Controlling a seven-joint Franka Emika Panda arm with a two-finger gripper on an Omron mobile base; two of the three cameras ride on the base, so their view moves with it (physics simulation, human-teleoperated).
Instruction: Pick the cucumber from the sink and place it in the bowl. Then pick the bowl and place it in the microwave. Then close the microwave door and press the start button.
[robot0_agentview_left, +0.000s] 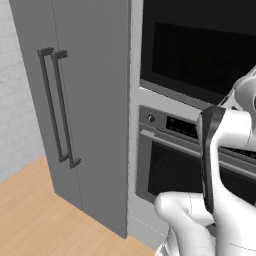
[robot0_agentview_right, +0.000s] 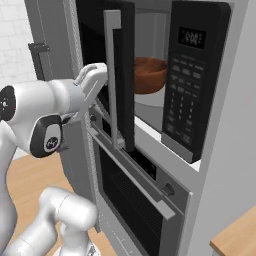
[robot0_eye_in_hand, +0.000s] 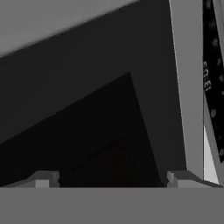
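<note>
Grey built-in cabinetry frames the microwave (robot0_agentview_right: 180, 80), its door (robot0_agentview_right: 117, 75) half open with the bowl (robot0_agentview_right: 149, 74) inside. Fingers (robot0_eye_in_hand: 43, 178) spread and empty sit against the door's outer face, so closing means pushing toward the cavity.

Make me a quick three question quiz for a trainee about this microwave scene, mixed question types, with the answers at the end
1. True or false: the bowl is inside the microwave.
2. How does the microwave door stand? A) fully shut B) partly open C) taken off
3. Fill in: the appliance directly below the microwave is the glass-fronted ____ with a bar handle.

Key
1. True: the brown wooden bowl sits in the grey cavity.
2. B: a gap to the keypad strip shows the bowl, and the gripper, fingers spread, faces the door's dark window.
3. oven
</note>
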